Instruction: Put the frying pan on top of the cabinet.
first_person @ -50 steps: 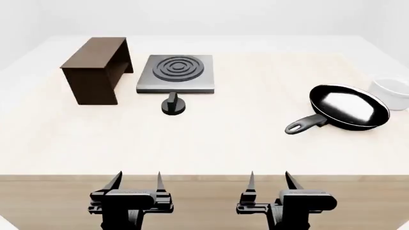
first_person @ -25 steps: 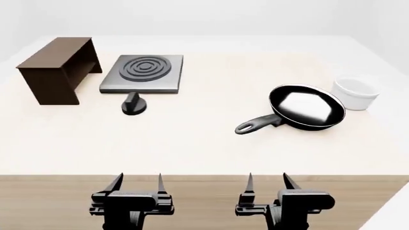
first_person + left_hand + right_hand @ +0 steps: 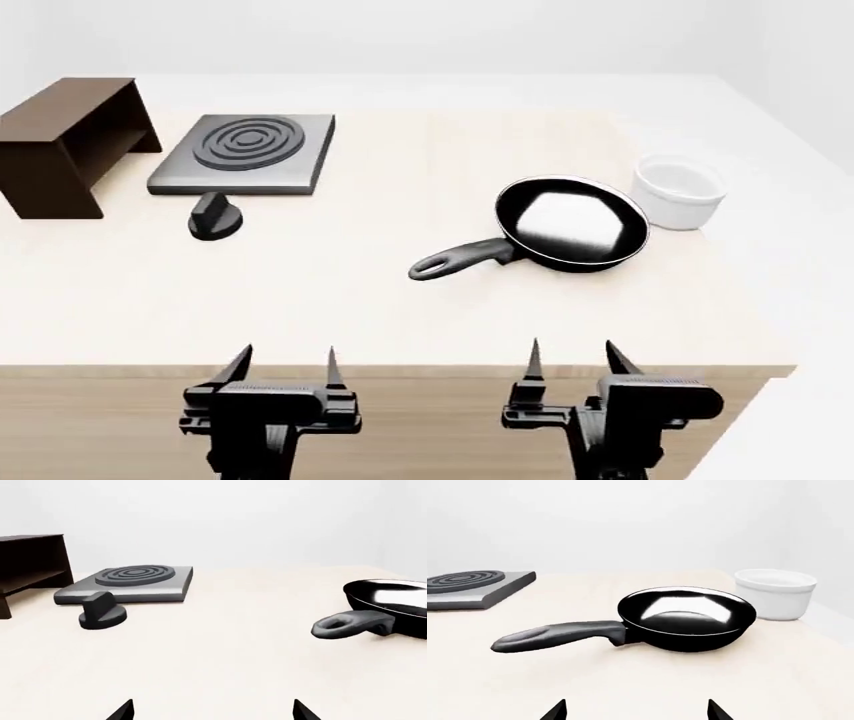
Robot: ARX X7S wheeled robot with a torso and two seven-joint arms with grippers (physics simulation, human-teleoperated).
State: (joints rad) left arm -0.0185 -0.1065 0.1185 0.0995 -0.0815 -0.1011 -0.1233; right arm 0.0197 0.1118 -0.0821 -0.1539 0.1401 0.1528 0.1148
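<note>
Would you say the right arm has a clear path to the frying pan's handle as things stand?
Probably yes. The right end effector is open at the table's near edge, and only bare tabletop lies between it and the frying pan, whose handle points back toward the robot. The white bowl sits beyond the pan.

Head view panned right since a second ago: everything on the table slid left in frame. Frying pan (image 3: 571,224) went from right edge to right of centre, white bowl (image 3: 679,191) now fully in view, cabinet (image 3: 63,145) cut by left edge. Table's right edge now visible.
</note>
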